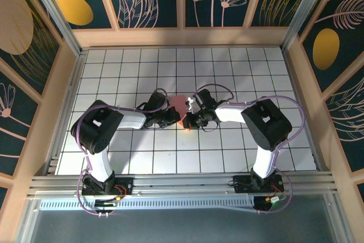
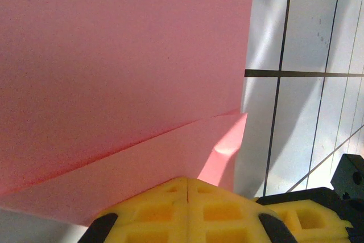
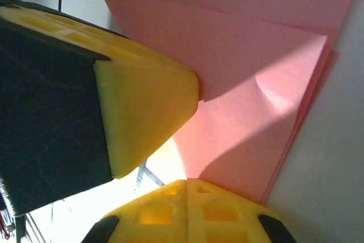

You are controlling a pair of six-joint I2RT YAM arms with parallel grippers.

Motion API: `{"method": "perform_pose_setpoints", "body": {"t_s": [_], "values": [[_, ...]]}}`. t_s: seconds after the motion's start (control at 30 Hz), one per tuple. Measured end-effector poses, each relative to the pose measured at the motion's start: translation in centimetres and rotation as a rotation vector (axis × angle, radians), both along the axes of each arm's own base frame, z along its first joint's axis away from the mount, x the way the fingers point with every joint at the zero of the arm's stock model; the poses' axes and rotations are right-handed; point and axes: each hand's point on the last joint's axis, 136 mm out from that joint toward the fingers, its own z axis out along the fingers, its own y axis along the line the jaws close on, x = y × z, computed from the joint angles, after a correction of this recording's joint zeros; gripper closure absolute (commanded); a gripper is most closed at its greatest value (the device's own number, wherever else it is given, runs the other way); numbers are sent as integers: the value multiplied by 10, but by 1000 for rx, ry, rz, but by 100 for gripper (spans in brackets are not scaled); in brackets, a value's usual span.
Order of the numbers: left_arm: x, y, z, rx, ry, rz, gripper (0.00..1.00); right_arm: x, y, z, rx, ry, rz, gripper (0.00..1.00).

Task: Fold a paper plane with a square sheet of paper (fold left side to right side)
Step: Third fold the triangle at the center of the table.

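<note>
The salmon-pink sheet of paper (image 1: 180,105) lies at the middle of the tiled table, folded into overlapping layers with a slanted crease (image 2: 142,140). From above, both grippers cover much of it, so its full outline is hidden. My left gripper (image 1: 174,119) comes in from the left, its yellow fingertips (image 2: 170,197) shut together, with the tip against the paper's lower layer. My right gripper (image 1: 190,120) comes in from the right, also shut, its tip (image 3: 187,182) at the near edge of the folded paper (image 3: 250,112). The left gripper's yellow finger (image 3: 142,106) rests on the paper just beside it.
The white grid table (image 1: 227,152) is boxed in by wooden walls with dark floral panels (image 1: 182,35). A metal rail (image 1: 182,183) carrying both arm bases runs along the near edge. The two wrists sit close together over the centre tiles.
</note>
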Motion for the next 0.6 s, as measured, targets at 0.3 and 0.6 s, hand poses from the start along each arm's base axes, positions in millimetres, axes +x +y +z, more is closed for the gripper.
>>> {"method": "perform_pose_setpoints", "body": {"t_s": [0.3,0.6], "values": [[0,0,0,1,0,0,100,-1,-1,-3,-3,5,2,100],[0,0,0,1,1,0,100,-15,-13,-4,2,-4,-1,100]]}}
